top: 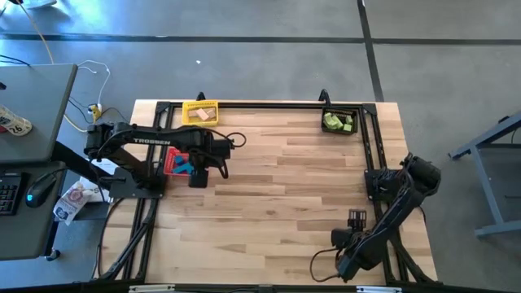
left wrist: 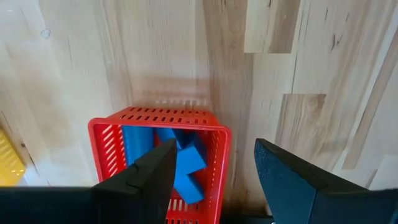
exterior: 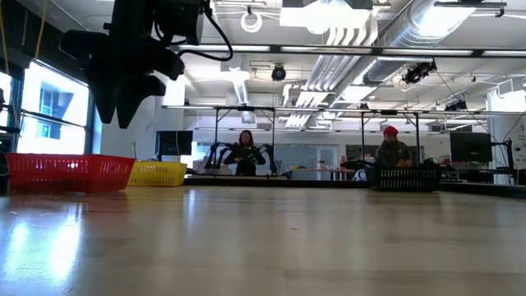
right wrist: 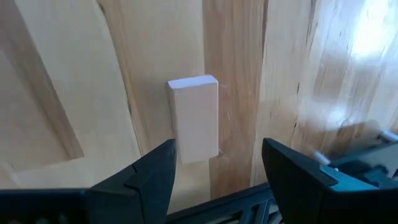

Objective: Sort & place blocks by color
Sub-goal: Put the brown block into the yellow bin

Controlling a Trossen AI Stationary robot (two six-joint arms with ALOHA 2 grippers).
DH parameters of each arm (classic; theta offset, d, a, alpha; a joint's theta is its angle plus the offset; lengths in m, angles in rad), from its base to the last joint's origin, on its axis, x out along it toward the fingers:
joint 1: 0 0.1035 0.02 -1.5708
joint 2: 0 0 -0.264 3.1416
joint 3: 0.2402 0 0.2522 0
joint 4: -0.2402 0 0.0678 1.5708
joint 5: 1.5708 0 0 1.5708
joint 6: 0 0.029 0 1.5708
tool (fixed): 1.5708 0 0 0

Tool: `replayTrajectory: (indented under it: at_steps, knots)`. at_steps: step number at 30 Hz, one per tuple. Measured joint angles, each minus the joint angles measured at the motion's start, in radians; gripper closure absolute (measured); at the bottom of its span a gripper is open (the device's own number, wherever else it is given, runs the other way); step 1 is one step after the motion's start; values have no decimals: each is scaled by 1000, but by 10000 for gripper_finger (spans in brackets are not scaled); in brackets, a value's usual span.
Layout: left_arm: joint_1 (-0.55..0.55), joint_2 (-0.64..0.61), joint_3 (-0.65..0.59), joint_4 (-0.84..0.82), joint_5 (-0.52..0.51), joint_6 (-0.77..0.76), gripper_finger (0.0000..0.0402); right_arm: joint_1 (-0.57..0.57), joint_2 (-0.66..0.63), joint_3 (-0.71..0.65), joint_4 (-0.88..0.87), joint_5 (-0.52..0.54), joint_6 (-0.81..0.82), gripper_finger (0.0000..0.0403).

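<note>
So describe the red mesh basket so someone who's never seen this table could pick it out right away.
Start at the light wooden table and go to its left side, where the left gripper hangs open. The red mesh basket sits directly under it, with blue wooden blocks inside. The yellow mesh basket and black mesh basket sit along the far edge instead.

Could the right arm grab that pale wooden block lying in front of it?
Probably yes. The right gripper is open and empty, and the tan block lies alone on the bare table just ahead of its fingers, nothing between them.
</note>
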Motion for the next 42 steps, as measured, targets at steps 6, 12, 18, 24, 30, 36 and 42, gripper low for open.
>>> replayTrajectory:
  at_steps: [6,12,18,24,30,36,42]
  knots:
    - [1,0,0,2,-2,0,202,-14,0,0,-67,-29,9,181]
    - [1,0,0,27,-2,0,202,-18,0,0,-124,-57,-8,181]
    - [1,0,0,50,-2,0,202,-16,-41,-54,-132,-101,18,183]
    - [1,0,0,50,-3,-1,202,-18,-161,-219,51,-176,103,207]
    - [1,0,0,50,-3,0,202,-25,-213,-250,100,-176,101,223]
    - [1,0,0,50,-3,0,202,-35,-244,-232,121,-193,105,223]
    - [1,0,0,57,-3,-3,202,-53,-249,-229,230,-168,66,223]
